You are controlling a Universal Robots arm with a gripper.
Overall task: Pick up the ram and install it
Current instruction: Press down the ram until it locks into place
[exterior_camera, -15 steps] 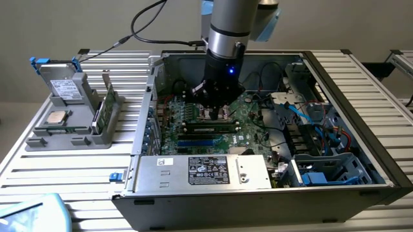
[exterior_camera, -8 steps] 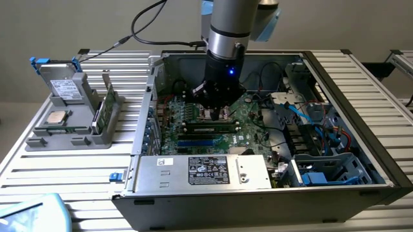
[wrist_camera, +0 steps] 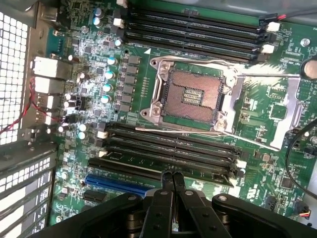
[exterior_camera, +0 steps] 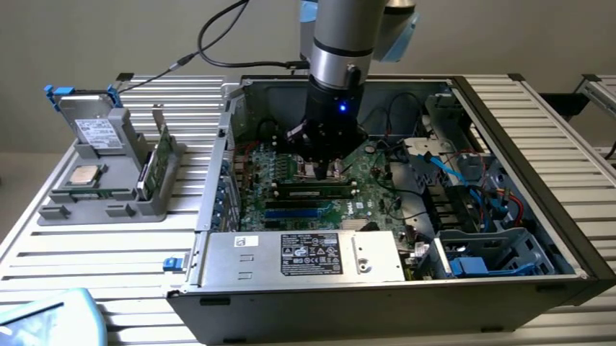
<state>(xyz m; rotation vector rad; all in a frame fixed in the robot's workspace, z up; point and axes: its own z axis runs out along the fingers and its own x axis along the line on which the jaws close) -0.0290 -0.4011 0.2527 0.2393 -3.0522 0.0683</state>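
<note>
Hovering low over the motherboard inside the open computer case, the gripper is seen with its two fingers pressed together and nothing pinched between them. Just beneath the fingertips, the ram is found lying in a memory slot below the empty processor socket; in the exterior view it appears as a dark green stick directly under the tool. Pick-up and placement are therefore judged complete. Whether the stick is fully seated and its end latches are closed cannot be told. Outside the case, on the exterior view's left, a grey holder is seen, in which a silver processor chip and a green card are kept.
</note>
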